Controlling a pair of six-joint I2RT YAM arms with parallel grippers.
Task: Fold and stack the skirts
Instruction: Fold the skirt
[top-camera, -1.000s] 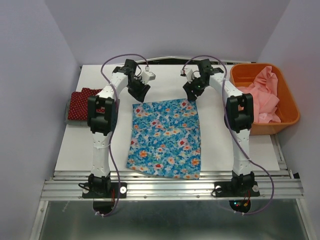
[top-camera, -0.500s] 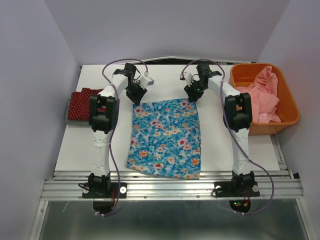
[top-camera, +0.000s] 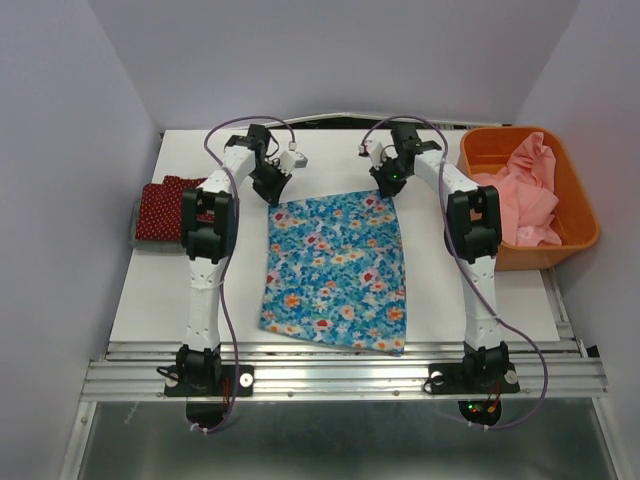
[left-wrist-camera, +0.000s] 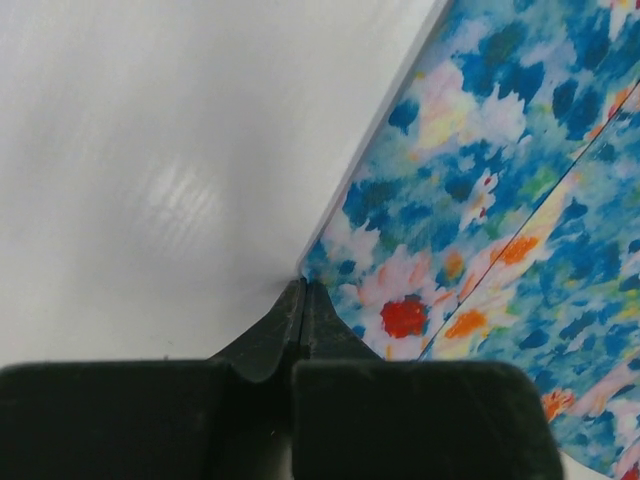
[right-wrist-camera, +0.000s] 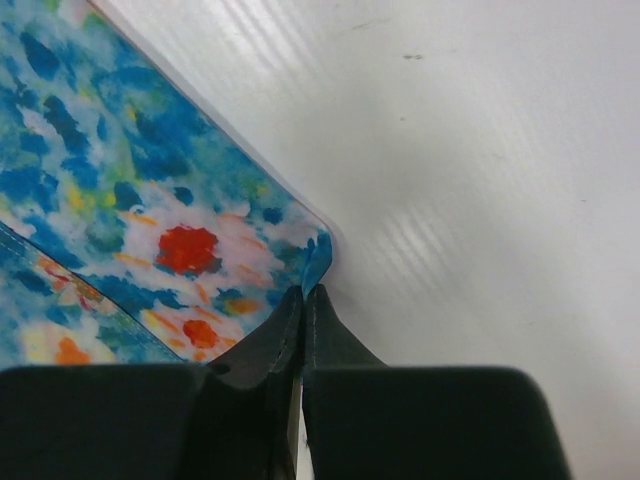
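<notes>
Table (top-camera: 150, 290): white, under everything I see.
Blue skirt (top-camera: 335, 272): spread flat mid-table; bright blue, orange-and-white flowers.
Red skirt (top-camera: 160, 210): white-dotted, folded at left edge.
Left gripper (top-camera: 274, 195): pinching its far-left corner.
Right gripper (top-camera: 387, 188): pinching its far-right corner.

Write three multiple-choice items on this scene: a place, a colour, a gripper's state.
1. Where on the table does the dark red skirt lie? A) far right corner B) left edge C) middle
2. What colour is the cloth in the orange bin? A) pink B) grey C) green
3. The left gripper is: A) wide open B) shut on the floral skirt's corner C) out of view
Key: B, the top view shows it there; A, pink folds fill the bin; B, its fingers press together at the corner.
</notes>
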